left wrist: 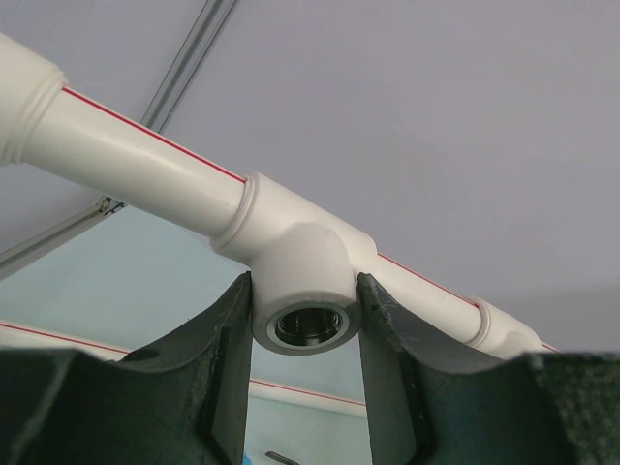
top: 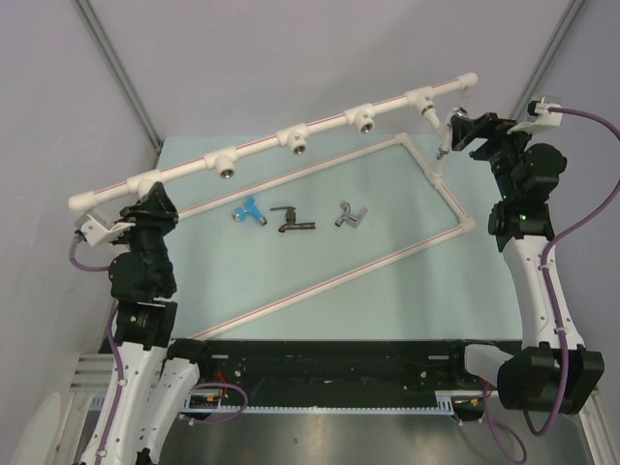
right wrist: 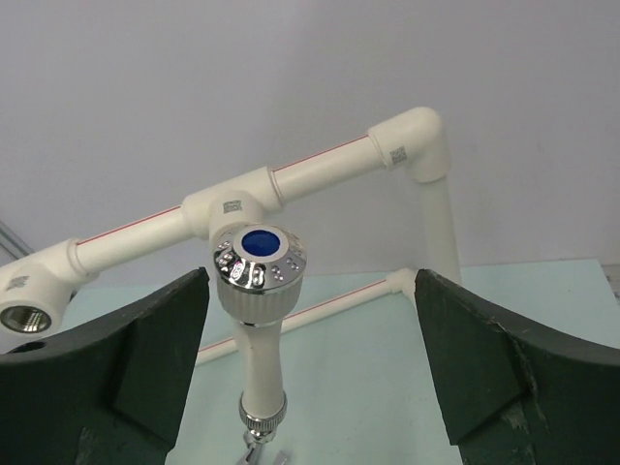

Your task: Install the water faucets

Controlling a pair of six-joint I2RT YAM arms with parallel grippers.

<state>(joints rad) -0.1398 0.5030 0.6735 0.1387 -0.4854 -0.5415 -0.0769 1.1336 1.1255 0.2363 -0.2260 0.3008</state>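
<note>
A white, red-striped pipe rail crosses above the pale green counter from 9 o'clock up to 1 o'clock, carrying tee fittings with metal-threaded sockets. Toward 6 o'clock of it, a thinner pipe frame lies flat.

The left hand closes around a white tee fitting, its dark fingers pressed against both sides of the round metal-threaded socket. The tee sits on a red-striped white pipe running diagonally. Below lies the pale green surface, crossed by a second striped pipe.
</note>
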